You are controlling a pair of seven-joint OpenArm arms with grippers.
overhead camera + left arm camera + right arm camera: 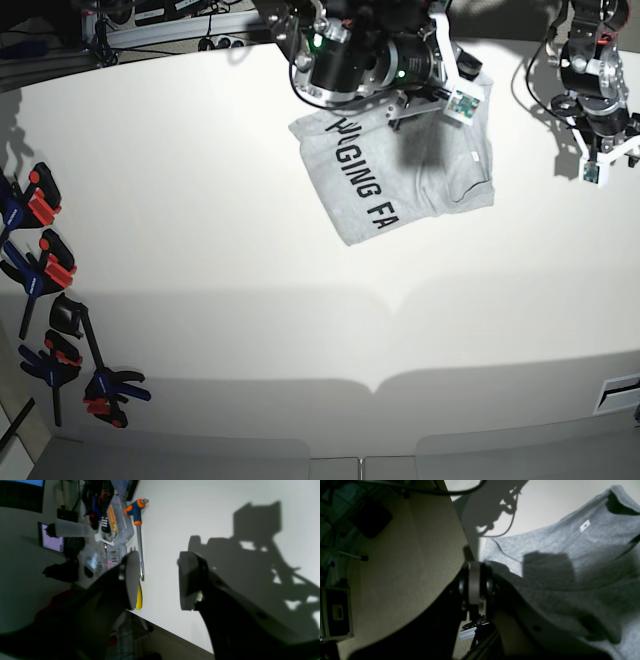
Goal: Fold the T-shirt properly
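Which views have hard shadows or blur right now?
Left wrist: sharp arm shadow on the white table; the open left gripper is soft and close. Right wrist: dim, a blocky shadow on the T-shirt, the right gripper dark. Base: unevenly lit, edges bowed by the lens.

Your light heather-grey short-sleeved cotton T-shirt [400,175] lies partly folded at the far side of the white worktop [250,330], turned at an angle. Black block lettering [365,180] runs along its near-left panel, and a plain grey layer lies folded beside it. In the right wrist view you can see a small white tag [585,525] on the plain fabric.
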